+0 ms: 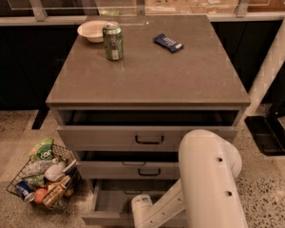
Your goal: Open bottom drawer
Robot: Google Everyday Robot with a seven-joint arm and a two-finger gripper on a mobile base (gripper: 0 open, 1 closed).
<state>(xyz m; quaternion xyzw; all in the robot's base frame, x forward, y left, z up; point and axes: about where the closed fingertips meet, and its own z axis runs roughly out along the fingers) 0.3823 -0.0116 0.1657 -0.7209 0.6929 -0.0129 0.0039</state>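
Can't see my gripper: it's somewhere past my white wrist link (142, 209), low at the near edge of view over the bottom drawer (113, 199). How wide it's open, or whether it has hold of anything, I can't tell. My big white arm link (210, 179) fills the near right and covers the right part of the lower drawer fronts.

Bottom drawer stands open toward the near side, out farther than the two above it. Its plain grey inside shows, and its front is only a thin strip at the near edge w/ the handle hidden.

Middle drawer (109, 170) is out a little, w/ a black bar handle (148, 172) at ctr. Top drawer (102, 137) is also out a bit, w/ a dark gap above it.

On the cabinet top (147, 84):
- a white bowl (92, 30) at far left
- a green can (113, 42) upright just beside it on the near-right side
- a blue packet (168, 42) lying flat to the right, well apart from the can

On the floor to the left, near the cabinet, is a wire basket (19, 182) w/ groceries, prob. incl. an orange.
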